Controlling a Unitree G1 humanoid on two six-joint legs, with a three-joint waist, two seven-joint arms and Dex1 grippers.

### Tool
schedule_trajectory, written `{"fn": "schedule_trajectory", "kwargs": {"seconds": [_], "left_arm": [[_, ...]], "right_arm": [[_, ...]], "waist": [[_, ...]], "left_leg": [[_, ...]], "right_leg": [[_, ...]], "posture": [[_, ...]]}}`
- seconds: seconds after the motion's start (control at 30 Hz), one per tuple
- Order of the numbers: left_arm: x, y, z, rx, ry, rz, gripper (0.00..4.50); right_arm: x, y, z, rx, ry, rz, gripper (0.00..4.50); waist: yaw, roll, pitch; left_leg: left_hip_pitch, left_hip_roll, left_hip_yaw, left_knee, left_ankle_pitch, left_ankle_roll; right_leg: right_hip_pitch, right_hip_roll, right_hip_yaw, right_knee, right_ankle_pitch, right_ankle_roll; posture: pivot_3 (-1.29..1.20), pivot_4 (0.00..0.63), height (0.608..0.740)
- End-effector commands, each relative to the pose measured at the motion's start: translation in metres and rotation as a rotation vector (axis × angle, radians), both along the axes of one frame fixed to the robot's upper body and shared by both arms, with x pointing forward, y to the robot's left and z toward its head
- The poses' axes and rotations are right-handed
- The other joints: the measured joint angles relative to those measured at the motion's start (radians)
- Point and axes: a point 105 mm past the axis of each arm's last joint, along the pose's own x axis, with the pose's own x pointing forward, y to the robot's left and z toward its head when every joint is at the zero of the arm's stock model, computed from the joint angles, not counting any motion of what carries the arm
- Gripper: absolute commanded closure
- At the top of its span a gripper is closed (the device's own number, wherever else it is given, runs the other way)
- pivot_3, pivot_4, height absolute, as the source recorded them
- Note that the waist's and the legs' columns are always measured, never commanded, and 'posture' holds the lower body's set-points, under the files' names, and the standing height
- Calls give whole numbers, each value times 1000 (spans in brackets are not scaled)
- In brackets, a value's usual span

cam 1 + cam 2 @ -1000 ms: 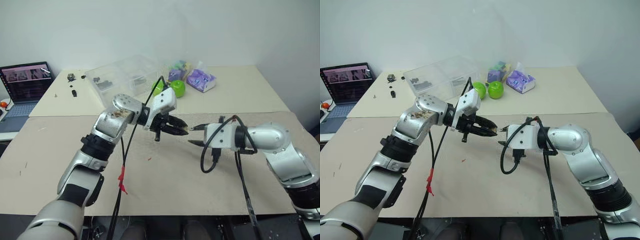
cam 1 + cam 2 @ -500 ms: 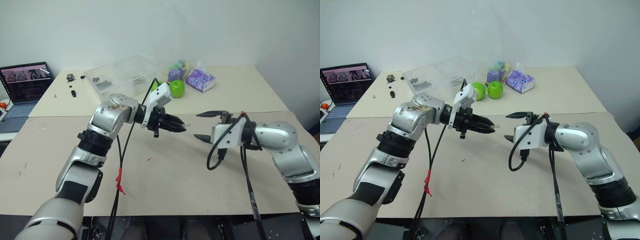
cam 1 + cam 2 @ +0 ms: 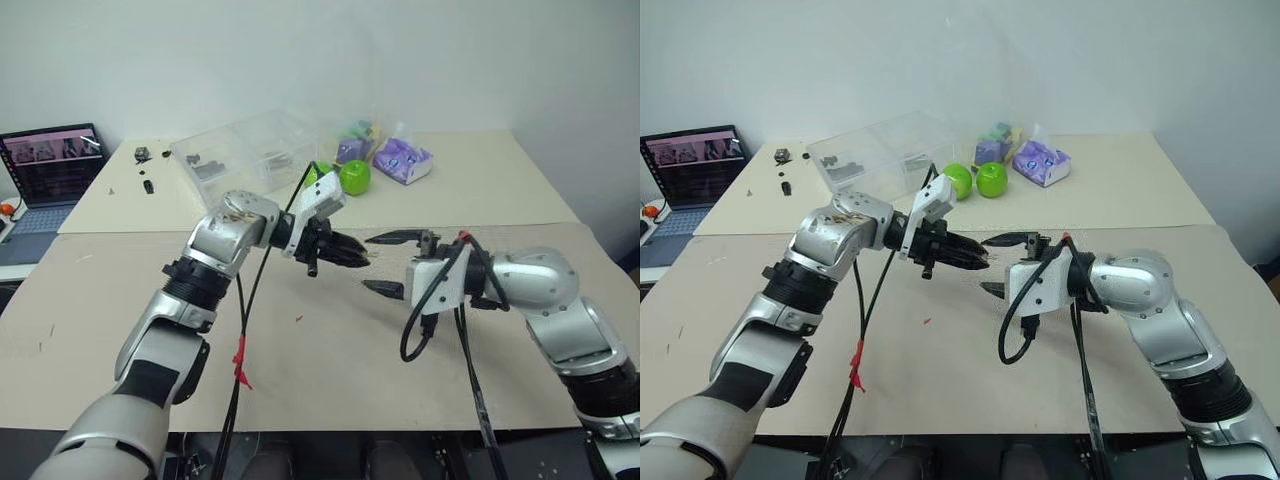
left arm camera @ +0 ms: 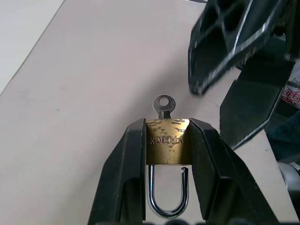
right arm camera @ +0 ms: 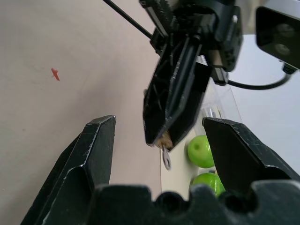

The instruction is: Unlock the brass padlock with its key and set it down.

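Brass padlock (image 4: 168, 146) is clamped by its body between the two black fingers of the left tool (image 3: 350, 252), which carries it in the air above the beige bench (image 3: 330, 370). In the left wrist view the key (image 4: 163, 105) is seated in the keyway at the end of the body that faces away from the wrist, with its round bow projecting past the fingertips. The silvery shackle (image 4: 168, 197) points back toward the wrist, and one of its legs ends free beside the body with a visible gap, which suggests that the lock is already released or nearly so; the exact engagement of that leg cannot be confirmed. The right tool (image 3: 391, 264) stands just beside the left fingertips with its fingers well apart, holding nothing. In the right wrist view the key bow hangs between those spread fingers without touching either of them. Judged from this arrangement, key insertion is complete and the unlocking step is done or close to done. Remaining work is to confirm that the shackle is free, then lower the padlock onto the bench and let go of it. Two green apples (image 3: 975, 181), a clear plastic box (image 3: 880, 155) and a laptop (image 3: 692, 170) sit at the far side, well apart from the work.
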Motion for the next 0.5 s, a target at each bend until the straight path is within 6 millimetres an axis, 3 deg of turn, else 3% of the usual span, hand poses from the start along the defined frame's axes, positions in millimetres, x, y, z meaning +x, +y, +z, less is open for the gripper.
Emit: {"fn": "schedule_trajectory", "kwargs": {"seconds": [0.03,0.4,0.5], "left_arm": [[-7,-4,27,-50,-34,-32,3681],[-22,3,27,-42,64,-79,3681],[-27,12,21,-32,124,-122,3681]], "right_arm": [[0,1,8,1,-95,20,937],[2,-5,15,18,-199,30,937],[-2,-2,18,72,-149,36,937]], "waist": [[0,0,0],[-1,0,0],[-2,0,0]], "left_leg": [[0,0,0,0,0,0],[0,0,0,0,0,0],[0,0,0,0,0,0]], "right_leg": [[0,0,0,0,0,0],[0,0,0,0,0,0],[0,0,0,0,0,0]], "posture": [[0,150,740],[0,150,740],[0,150,740]]}}
